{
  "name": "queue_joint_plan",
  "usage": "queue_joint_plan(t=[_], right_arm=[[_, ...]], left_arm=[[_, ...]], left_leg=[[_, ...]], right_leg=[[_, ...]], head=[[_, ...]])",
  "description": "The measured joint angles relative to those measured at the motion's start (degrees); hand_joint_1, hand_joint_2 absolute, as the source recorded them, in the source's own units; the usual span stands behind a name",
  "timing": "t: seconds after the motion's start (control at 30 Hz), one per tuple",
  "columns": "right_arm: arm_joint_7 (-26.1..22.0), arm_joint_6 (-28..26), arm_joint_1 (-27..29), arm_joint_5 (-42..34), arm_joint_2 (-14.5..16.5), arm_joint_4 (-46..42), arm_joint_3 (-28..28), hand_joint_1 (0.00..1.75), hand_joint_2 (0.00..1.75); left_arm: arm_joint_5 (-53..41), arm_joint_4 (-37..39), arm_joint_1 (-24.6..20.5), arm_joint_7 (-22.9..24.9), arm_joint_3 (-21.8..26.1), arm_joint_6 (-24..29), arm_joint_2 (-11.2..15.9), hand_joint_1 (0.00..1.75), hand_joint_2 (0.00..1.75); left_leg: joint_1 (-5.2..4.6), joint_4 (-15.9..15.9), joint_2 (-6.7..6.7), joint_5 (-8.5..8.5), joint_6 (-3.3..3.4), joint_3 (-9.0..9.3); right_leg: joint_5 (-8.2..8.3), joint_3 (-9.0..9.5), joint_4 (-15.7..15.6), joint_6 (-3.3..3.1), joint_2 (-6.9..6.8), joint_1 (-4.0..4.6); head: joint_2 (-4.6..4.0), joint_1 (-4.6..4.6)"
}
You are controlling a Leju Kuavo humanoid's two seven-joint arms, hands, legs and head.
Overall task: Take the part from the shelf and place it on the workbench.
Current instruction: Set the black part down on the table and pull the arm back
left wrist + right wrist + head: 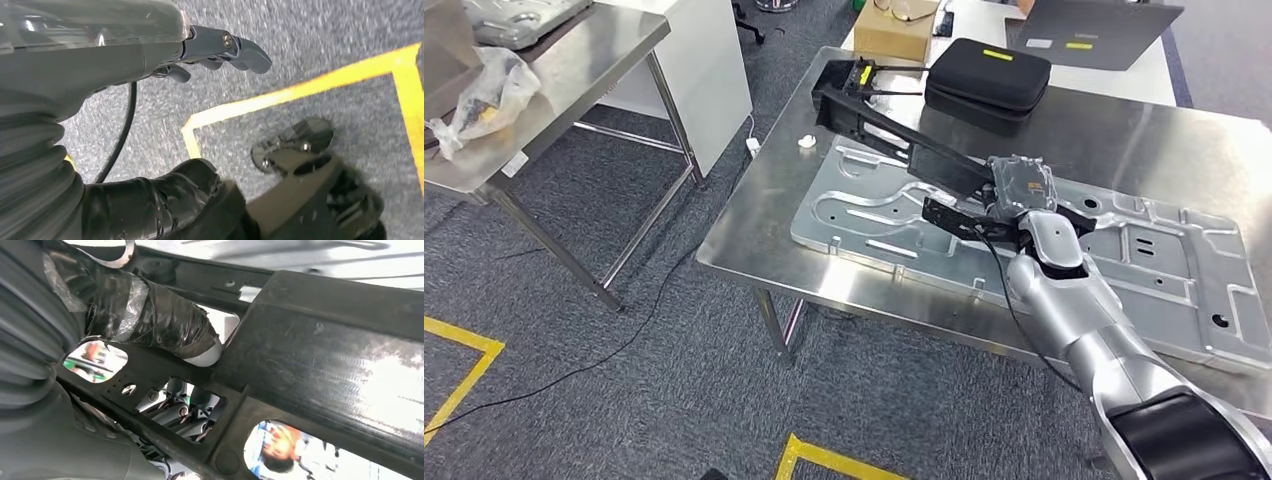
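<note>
The right hand [1022,205] grips one end of the long black part [894,135] — thumb above, fingers [192,400] beneath, seen through a cutout. The part reaches away from the hand across the workbench [764,215], over the grey stamped panel [864,215], its far end beside the black case [987,80]. It looks carried over and still held up in the air — setting down and release remain. The left hand [220,50] hangs over the floor, holding nothing, fingers loosely apart.

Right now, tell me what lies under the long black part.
The black part is held over the silver stamped panel on the steel table. The right robot hand holds its near end, covering the panel there.
</note>
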Motion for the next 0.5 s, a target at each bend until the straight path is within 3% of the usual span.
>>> queue_joint_plan(t=[0.07, 0.13, 0.17, 0.2, 0.27, 0.33, 0.47, 0.5], right_arm=[[-0.25, 0.02, 0.2, -0.24, -0.05, -0.03, -0.01, 1.75, 1.75], [-0.38, 0.01, 0.68, -0.43, -0.09, -0.03, -0.01, 1.75, 1.75], [-0.41, 0.0, 0.88, -0.45, -0.11, -0.04, -0.01, 1.75, 1.75], [-0.42, 0.01, 0.98, -0.46, -0.15, -0.07, -0.01, 1.75, 1.75], [-0.41, 0.02, 0.95, -0.5, -0.28, -0.22, -0.01, 0.87, 1.75], [-0.41, 0.06, 0.89, -0.56, -0.41, -0.44, -0.01, 0.0, 1.75], [-0.4, 0.19, 0.9, -0.61, -0.52, -0.89, -0.01, 0.0, 1.75], [-0.4, 0.2, 0.86, -0.61, -0.53, -1.03, -0.02, 0.0, 1.75]], left_arm=[[0.0, 0.0, -0.08, 0.01, -0.13, 0.05, -0.02, 0.0, 1.75], [0.06, 0.0, -0.03, -0.19, -0.19, -0.15, -0.01, 0.0, 1.75], [0.1, 0.0, 0.0, -0.44, -0.19, -0.3, -0.01, 0.0, 1.75], [0.11, 0.0, 0.02, -0.74, -0.2, -0.44, -0.02, 0.0, 1.75], [0.16, 0.0, 0.02, -1.35, -0.24, -0.67, -0.03, 0.0, 1.75], [0.23, 0.0, 0.02, -1.74, -0.26, -0.86, -0.03, 0.0, 1.75], [0.39, 0.0, 0.0, -1.88, -0.27, -0.82, -0.02, 0.0, 1.75], [0.5, 0.0, -0.03, -1.84, -0.28, -0.73, -0.01, 0.0, 1.31]], left_leg=[[-0.01, -0.08, 0.01, 0.04, 0.26, 0.03], [-0.01, 0.07, -0.08, -0.12, 0.29, 0.02], [-0.01, 0.22, -0.13, -0.25, 0.23, 0.02], [0.0, 0.43, -0.17, -0.42, 0.1, 0.03], [-0.11, 1.04, -0.23, -0.9, -0.36, -0.08], [-0.3, 1.46, -0.24, -1.26, -0.89, -0.26], [-0.23, 2.63, -0.19, -2.35, -1.95, -0.63], [-0.14, 4.63, -0.17, -3.6, -2.21, -1.51]], right_leg=[[-3.52, -3.4, 7.14, 0.43, -0.04, -0.32], [-4.82, -6.09, 12.23, 0.78, -0.05, -0.6], [-3.83, -6.01, 11.73, 0.88, -0.09, -0.73], [-1.92, -4.77, 8.94, 0.92, -0.15, -0.85], [1.55, -1.08, 1.17, 0.76, -0.31, -0.85], [2.43, 0.79, -2.62, 0.31, -0.31, -0.62], [2.41, 1.14, -3.07, -1.1, -0.2, -0.73], [2.46, 1.29, -3.24, -1.48, -0.25, -0.87]], head=[[0.0, 0.02], [0.0, 0.02], [0.0, 0.02], [0.0, 0.01], [0.0, 0.02], [0.0, 0.01], [0.0, -0.02], [0.0, -0.02]])
